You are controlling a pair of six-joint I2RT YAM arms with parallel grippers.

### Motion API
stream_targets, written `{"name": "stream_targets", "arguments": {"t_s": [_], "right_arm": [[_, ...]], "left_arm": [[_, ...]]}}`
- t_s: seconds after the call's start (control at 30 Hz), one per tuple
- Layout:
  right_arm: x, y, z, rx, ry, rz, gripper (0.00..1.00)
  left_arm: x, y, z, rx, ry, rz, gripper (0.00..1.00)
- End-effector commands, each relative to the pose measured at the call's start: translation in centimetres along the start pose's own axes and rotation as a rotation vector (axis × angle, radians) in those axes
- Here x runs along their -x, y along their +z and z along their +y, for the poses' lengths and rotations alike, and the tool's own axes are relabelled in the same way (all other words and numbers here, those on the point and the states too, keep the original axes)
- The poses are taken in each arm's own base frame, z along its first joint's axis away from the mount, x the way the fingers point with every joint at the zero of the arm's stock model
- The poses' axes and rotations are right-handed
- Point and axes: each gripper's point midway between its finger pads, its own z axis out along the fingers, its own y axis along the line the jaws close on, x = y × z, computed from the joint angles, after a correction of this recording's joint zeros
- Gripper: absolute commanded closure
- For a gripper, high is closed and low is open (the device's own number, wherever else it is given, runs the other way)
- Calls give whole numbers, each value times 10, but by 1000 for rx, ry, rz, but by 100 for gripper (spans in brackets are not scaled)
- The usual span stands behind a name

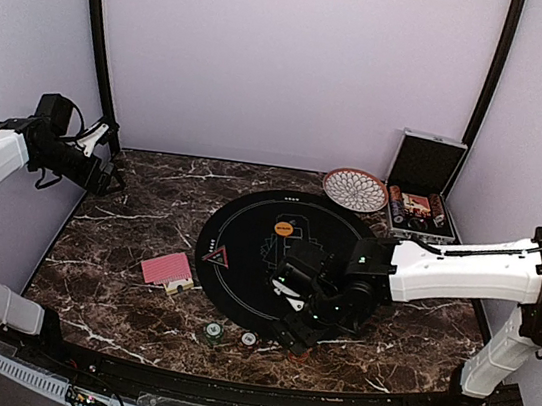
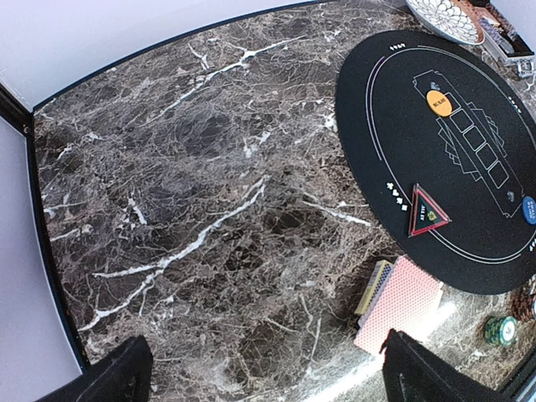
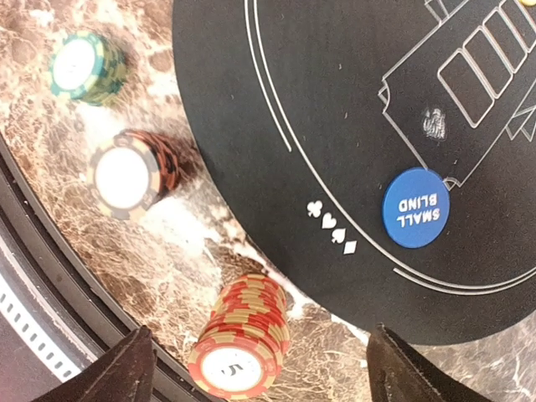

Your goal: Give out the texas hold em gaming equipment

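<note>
A pink-red-backed card pile lies on the marble left of the black round mat; it also shows in the left wrist view. An orange button disc and a blue "small blind" disc lie on the mat. My right gripper hangs open at the mat's near edge. A red chip stack stands on the marble between its fingers, untouched. A green-edged stack and a dark stack with a white top stand further left. My left gripper is open and empty at the far left.
A patterned bowl and an open silver case holding more chips sit at the back right. A red-edged triangular marker lies on the mat's left part. A small card box lies beside the card pile. The table's raised black rim runs close to the chip stacks.
</note>
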Motion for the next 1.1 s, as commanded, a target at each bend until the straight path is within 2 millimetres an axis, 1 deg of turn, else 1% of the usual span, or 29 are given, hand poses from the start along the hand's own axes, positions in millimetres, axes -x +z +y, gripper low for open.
{"name": "stream_targets", "arguments": {"t_s": [0.0,0.23,0.3,0.43,0.57,0.8,1.0,1.07], "right_arm": [[-16,9,5,-2,-26,53,14],[-20,14,13,25,-43,70,15],[-25,16,16,32,-52,80,15],[-31,22,13,16,-55,96,17],[-33,26,11,4,-53,97,21],[-30,28,12,2,-46,88,28],[-28,27,11,0,-44,79,39],[-28,26,11,-2,-43,78,41]], "left_arm": [[10,-16,-7,-8,27,-34,1],[11,-18,-9,-12,28,-41,1],[11,-19,-9,-11,30,-40,1],[11,-20,-9,-8,33,-42,1],[12,-21,-9,-10,32,-44,1],[12,-22,-9,-6,36,-44,1],[11,-21,-9,-8,35,-41,1],[11,-21,-9,-7,36,-40,1]]}}
